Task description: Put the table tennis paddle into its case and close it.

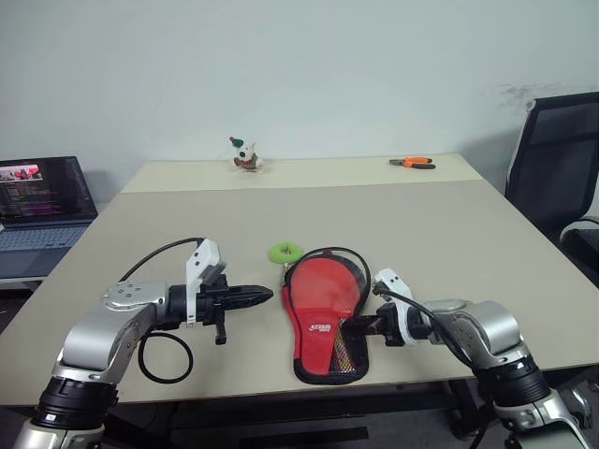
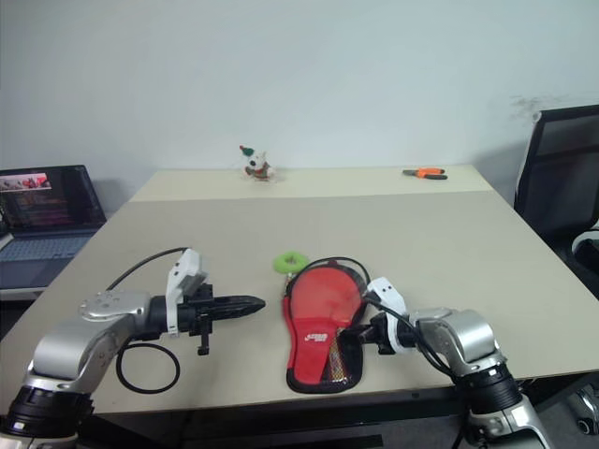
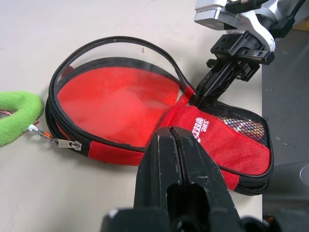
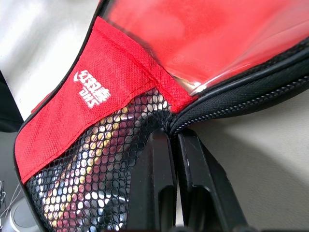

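On the beige table (image 1: 449, 234), seen from the head camera, the case (image 1: 324, 313) lies near the front edge between the two arms, its red front facing up and a green ring (image 1: 285, 252) at its far end. The left gripper (image 1: 255, 296) hovers just beside the case with its fingers pressed together and nothing between them; the right gripper (image 1: 360, 326) meets the case's other side at the narrow handle end, fingers also together. A small toy figure (image 1: 245, 155) and orange pliers (image 1: 412, 163) sit well apart at the far edge, a laptop (image 1: 42, 201) off to the left. From the left wrist, the round part shows a red face under a clear window rimmed by the zip edge, which I take to be the table tennis paddle (image 3: 120, 104) already lying inside, and the right gripper's tips touch the rim by the mesh pocket (image 3: 241, 126). From the right wrist, the closed fingers (image 4: 159, 188) sit against the zip line where mesh meets black edge; whether they pinch fabric cannot be told. Judging by this, insertion looks done and closing is in hand: the next move calls for finding the zip puller by the ring and drawing it round while the other gripper steadies the case.
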Robot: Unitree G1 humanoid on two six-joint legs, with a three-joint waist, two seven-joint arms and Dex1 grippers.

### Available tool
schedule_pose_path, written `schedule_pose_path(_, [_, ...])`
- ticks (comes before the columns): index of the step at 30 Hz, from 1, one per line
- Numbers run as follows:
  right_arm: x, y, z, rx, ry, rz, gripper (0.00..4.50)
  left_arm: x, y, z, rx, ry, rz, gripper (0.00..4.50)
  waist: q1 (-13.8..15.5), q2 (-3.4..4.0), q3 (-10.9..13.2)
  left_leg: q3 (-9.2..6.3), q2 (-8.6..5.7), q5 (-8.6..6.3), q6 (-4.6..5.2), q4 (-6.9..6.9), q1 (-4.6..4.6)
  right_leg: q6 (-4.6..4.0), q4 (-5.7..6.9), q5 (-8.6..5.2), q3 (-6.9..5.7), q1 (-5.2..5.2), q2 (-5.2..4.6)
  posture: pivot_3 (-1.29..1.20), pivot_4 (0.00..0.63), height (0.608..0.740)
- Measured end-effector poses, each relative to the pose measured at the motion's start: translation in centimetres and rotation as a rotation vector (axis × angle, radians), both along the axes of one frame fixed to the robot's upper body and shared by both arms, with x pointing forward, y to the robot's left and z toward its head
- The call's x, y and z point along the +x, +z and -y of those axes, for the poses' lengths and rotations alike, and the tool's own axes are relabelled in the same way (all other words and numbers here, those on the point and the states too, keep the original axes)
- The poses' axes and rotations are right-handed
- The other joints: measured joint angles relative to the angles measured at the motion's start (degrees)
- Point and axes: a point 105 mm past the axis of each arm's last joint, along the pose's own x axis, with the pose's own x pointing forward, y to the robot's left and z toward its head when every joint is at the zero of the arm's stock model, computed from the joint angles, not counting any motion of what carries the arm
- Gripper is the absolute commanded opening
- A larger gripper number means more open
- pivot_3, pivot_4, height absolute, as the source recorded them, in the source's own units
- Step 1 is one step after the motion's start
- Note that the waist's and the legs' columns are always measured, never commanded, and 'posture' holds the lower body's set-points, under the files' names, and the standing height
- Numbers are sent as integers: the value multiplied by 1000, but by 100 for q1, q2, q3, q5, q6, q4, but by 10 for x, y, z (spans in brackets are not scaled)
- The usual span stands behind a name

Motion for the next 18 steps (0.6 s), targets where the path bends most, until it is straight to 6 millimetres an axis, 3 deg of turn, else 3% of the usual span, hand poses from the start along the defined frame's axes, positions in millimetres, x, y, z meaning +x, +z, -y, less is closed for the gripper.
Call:
schedule_pose_path(10, [7,6,8,-34,-1,24,23,1,-3,4,-4,2,-4,0,7,0,0,15,2,0,0,-1,-3,3,-7,1,2,0,0,0,150,740])
schedule_pose_path(13, [5,5,7,-25,-19,25,664,1,-4,4,-4,1,-5,0,5,0,0,14,3,0,0,-2,-3,3,-8,1,3,0,0,0,150,740])
schedule_pose_path(18, [-6,10,7,-7,-34,24,2360,1,-4,4,-4,4,-6,0,3,0,0,8,4,0,0,-2,-3,3,-8,1,5,-1,0,0,150,740])
